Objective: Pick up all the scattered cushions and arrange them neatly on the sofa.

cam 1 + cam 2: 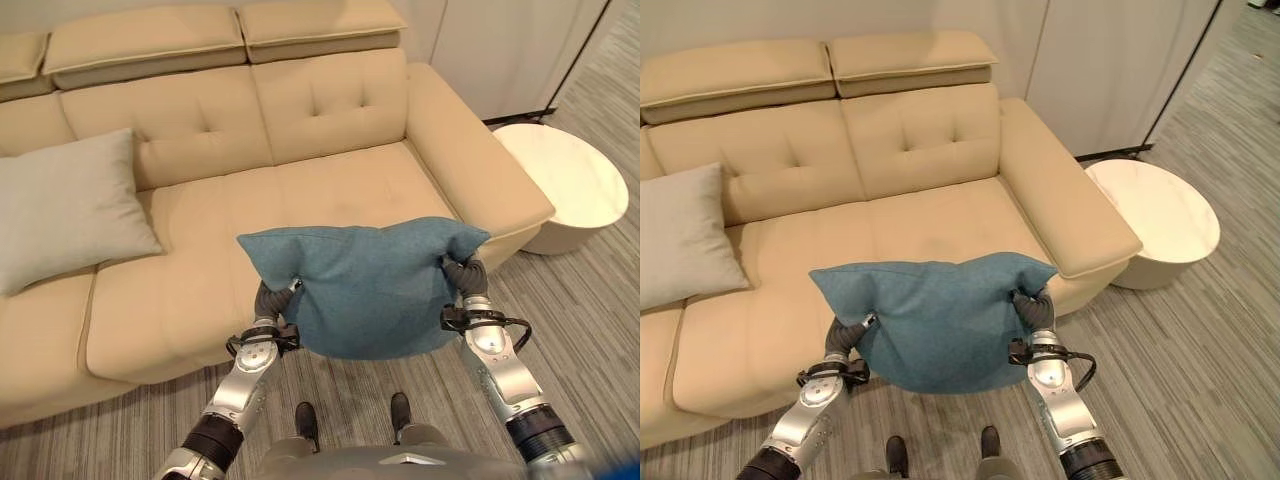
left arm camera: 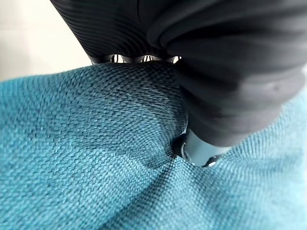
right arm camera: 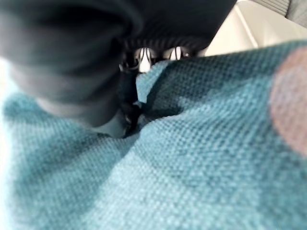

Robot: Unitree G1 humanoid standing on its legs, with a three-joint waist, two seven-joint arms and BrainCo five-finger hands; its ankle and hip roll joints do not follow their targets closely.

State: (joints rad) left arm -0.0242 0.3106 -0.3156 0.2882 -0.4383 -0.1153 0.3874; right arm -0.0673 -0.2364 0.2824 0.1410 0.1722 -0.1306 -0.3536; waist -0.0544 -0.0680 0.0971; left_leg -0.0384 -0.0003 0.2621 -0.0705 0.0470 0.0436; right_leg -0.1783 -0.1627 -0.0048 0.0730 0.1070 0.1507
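A teal-blue cushion (image 1: 370,285) hangs in the air over the sofa's front edge, held between both hands. My left hand (image 1: 272,300) grips its left side and my right hand (image 1: 463,274) grips its right corner. In the left wrist view the thumb (image 2: 201,151) digs into the blue weave (image 2: 96,163), with the fingers curled under the cloth. The right wrist view shows the same pinch, the right hand (image 3: 72,72) closed on the fabric (image 3: 201,143). A light grey cushion (image 1: 65,205) leans against the backrest on the left of the beige sofa (image 1: 330,110).
A round white side table (image 1: 565,180) stands on the striped carpet to the right of the sofa's armrest (image 1: 470,150). The seat (image 1: 350,190) behind the blue cushion is bare. White wall panels (image 1: 1110,60) rise behind the table.
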